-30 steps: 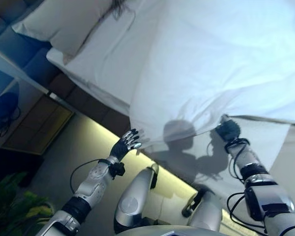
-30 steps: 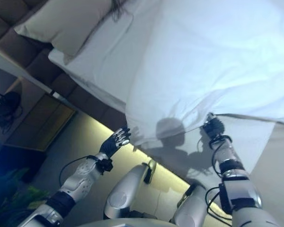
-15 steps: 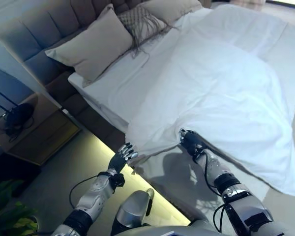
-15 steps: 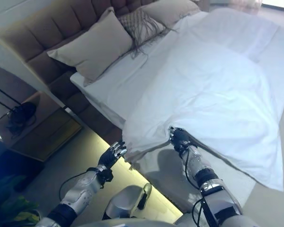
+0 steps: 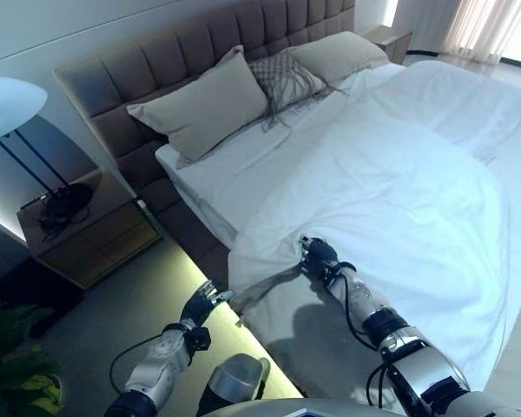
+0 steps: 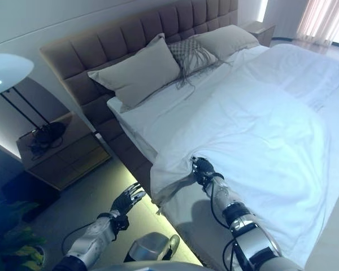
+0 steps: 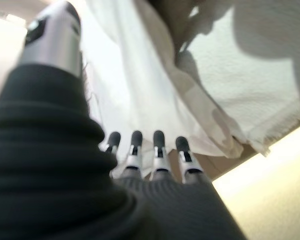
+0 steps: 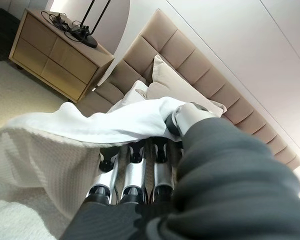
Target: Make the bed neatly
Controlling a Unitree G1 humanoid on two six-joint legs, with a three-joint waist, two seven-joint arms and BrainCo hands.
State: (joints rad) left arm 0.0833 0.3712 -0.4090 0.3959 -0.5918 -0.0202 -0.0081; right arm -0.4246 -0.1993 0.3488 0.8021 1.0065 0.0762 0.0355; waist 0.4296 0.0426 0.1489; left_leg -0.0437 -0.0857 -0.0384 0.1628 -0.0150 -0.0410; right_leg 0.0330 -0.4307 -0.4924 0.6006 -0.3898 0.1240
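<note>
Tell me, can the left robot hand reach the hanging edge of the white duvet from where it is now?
Probably yes. The left robot hand is open and holds nothing, just below the duvet's hanging edge, with nothing between them. The right robot hand already grips the duvet higher up.

You see a white duvet, beige pillows, a taupe tufted headboard, and a light wood nightstand.
</note>
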